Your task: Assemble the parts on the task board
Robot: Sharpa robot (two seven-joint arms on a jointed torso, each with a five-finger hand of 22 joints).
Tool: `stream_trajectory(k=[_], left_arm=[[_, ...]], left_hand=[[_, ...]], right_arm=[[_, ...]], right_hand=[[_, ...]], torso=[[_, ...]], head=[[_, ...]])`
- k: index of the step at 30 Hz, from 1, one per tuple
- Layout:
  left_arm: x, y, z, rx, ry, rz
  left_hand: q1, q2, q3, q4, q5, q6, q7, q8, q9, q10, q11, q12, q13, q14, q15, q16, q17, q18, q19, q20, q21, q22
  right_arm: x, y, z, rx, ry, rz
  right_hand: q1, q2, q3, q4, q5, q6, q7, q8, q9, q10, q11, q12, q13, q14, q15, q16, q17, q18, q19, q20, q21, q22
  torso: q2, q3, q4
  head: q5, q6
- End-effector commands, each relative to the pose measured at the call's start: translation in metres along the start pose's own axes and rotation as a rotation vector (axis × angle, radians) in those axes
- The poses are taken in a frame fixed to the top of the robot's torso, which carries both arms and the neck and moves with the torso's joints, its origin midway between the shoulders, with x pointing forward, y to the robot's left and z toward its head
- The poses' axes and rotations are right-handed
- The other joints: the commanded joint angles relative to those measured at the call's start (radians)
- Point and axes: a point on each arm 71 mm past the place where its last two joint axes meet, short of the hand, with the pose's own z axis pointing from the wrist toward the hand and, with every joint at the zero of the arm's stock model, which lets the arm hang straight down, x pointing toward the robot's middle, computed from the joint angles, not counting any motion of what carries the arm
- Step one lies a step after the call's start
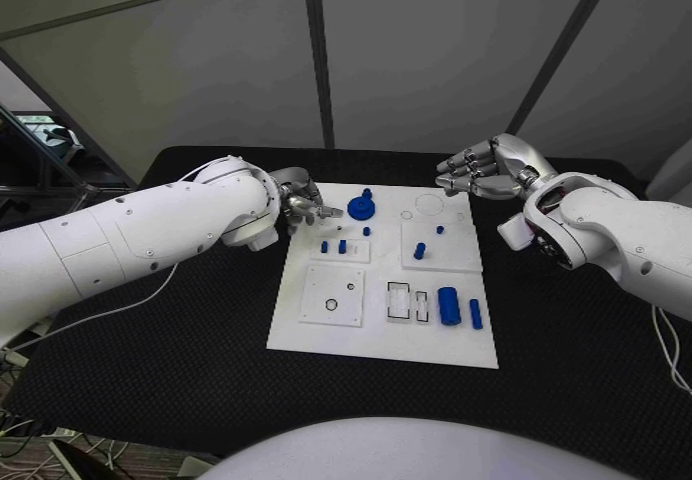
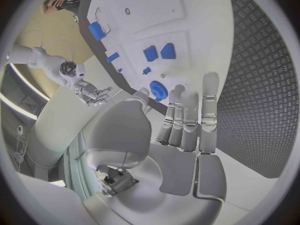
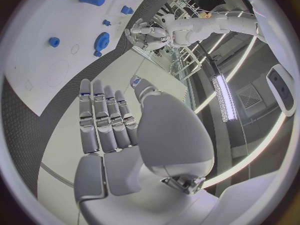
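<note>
The task board (image 1: 378,335), a white rectangular plate, lay flat in the middle of the table. A blue gear-shaped part (image 1: 361,208) stood near its far edge. Small blue pegs (image 1: 345,243) stood upright in a raised square panel, two more pegs in the adjacent panel. A blue cylinder (image 1: 449,305) and a slimmer blue bar (image 1: 475,314) lay beside two rectangular recesses.

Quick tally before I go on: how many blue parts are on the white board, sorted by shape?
Blue toothed gear: 1
Thick blue cylinder: 1
Slim blue rod: 1
Small blue pegs: 6
Total: 9
</note>
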Motion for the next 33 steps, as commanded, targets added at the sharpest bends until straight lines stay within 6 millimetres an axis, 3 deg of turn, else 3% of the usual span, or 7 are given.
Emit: stream_trajectory(k=[1, 7, 15, 18, 20, 24, 33], left_arm=[[-0.006, -0.022, -0.001, 0.232, -0.111, -0.119], [0.005, -0.046, -0.003, 0.453, -0.201, 0.049], [0.029, -0.063, 0.002, 0.554, -0.182, 0.287], [0.037, -0.067, 0.006, 0.556, -0.156, 0.357], [0.042, -0.068, 0.008, 0.553, -0.14, 0.397], [0.047, -0.069, 0.012, 0.536, -0.118, 0.442], [0.051, -0.067, 0.022, 0.487, -0.102, 0.497]], left_hand=[[0.121, -0.004, 0.027, -0.054, 0.001, -0.029, 0.025, -0.03, -0.038, -0.08, 0.029, -0.07, -0.054, -0.11, 0.032, -0.136, -0.111, 0.037, -0.075, 0.028, -0.113, -0.08], [0.267, -0.048, 0.117, -0.125, 0.002, -0.006, 0.02, -0.109, -0.154, -0.07, 0.032, -0.232, -0.223, -0.132, 0.031, -0.195, -0.206, 0.049, -0.071, 0.048, -0.183, -0.158], [0.277, -0.08, 0.142, -0.153, 0.002, 0.051, 0.009, -0.168, -0.238, -0.06, 0.032, -0.324, -0.331, -0.059, 0.026, -0.079, -0.206, 0.051, 0.001, 0.035, -0.119, -0.129], [0.27, -0.083, 0.147, -0.157, 0.003, 0.073, 0.003, -0.183, -0.262, -0.046, 0.028, -0.339, -0.358, -0.013, 0.021, 0.014, -0.174, 0.051, 0.038, 0.031, -0.07, -0.097], [0.264, -0.084, 0.153, -0.159, 0.004, 0.089, 0.0, -0.191, -0.276, -0.033, 0.026, -0.346, -0.374, 0.042, 0.018, 0.119, -0.089, 0.049, 0.062, 0.028, -0.023, -0.062], [0.255, -0.09, 0.167, -0.163, 0.003, 0.113, -0.002, -0.21, -0.304, -0.014, 0.024, -0.363, -0.405, 0.093, 0.017, 0.239, -0.004, 0.026, 0.122, 0.026, 0.156, 0.073], [0.244, -0.091, 0.191, -0.168, 0.003, 0.142, -0.004, -0.228, -0.33, 0.016, 0.019, -0.378, -0.435, 0.174, 0.012, 0.365, 0.109, -0.008, 0.21, 0.023, 0.386, 0.243]], right_arm=[[0.0, 0.001, 0.001, -0.008, 0.002, -0.001], [0.0, 0.002, 0.001, -0.009, 0.003, -0.001], [0.001, 0.002, 0.001, -0.011, 0.005, 0.001], [0.002, 0.003, 0.002, -0.012, 0.007, 0.001], [0.003, 0.003, 0.002, -0.012, 0.008, 0.002], [0.003, 0.003, 0.003, -0.013, 0.009, 0.003], [0.004, 0.004, 0.003, -0.015, 0.011, 0.004]], right_hand=[[-0.007, 0.008, -0.006, 0.002, 0.006, -0.008, 0.001, -0.003, 0.0, -0.008, 0.0, 0.0, 0.0, -0.008, 0.0, -0.003, -0.001, 0.012, 0.006, 0.002, -0.004, -0.001], [-0.006, 0.009, -0.006, 0.001, 0.007, -0.008, 0.0, -0.003, 0.0, -0.009, 0.0, 0.0, 0.0, -0.008, -0.001, -0.003, -0.001, 0.012, 0.007, 0.002, -0.004, -0.002], [-0.006, 0.009, -0.006, 0.001, 0.007, -0.008, 0.0, -0.003, 0.0, -0.009, 0.0, 0.0, 0.0, -0.008, -0.001, -0.003, -0.001, 0.012, 0.007, 0.002, -0.004, -0.002], [-0.006, 0.009, -0.006, 0.001, 0.007, -0.008, 0.0, -0.003, 0.0, -0.009, 0.0, 0.0, 0.0, -0.008, -0.001, -0.003, -0.001, 0.012, 0.007, 0.002, -0.004, -0.002], [-0.006, 0.009, -0.006, 0.001, 0.007, -0.008, 0.0, -0.003, 0.0, -0.009, 0.0, 0.0, 0.0, -0.008, -0.001, -0.003, -0.001, 0.012, 0.007, 0.002, -0.004, -0.002], [-0.006, 0.009, -0.006, 0.001, 0.007, -0.008, 0.0, -0.003, 0.0, -0.009, 0.0, 0.0, 0.0, -0.008, -0.001, -0.003, -0.001, 0.012, 0.007, 0.002, -0.004, -0.002], [-0.006, 0.009, -0.006, 0.001, 0.007, -0.008, 0.0, -0.003, 0.0, -0.009, 0.0, 0.0, 0.0, -0.008, -0.001, -0.003, -0.001, 0.012, 0.007, 0.002, -0.004, -0.002]], torso=[[0.001, 0.0003, -0.0007], [0.002, -0.0004, -0.0023], [0.002, -0.0005, -0.0016], [0.002, -0.0004, -0.001], [0.002, -0.0002, -0.0014], [0.002, -0.0002, -0.0011], [0.001, -0.0005, -0.0007]], head=[[-0.004, 0.004], [-0.012, 0.014], [-0.019, 0.018], [-0.019, 0.018], [-0.02, 0.017], [-0.02, 0.017], [-0.023, 0.014]])
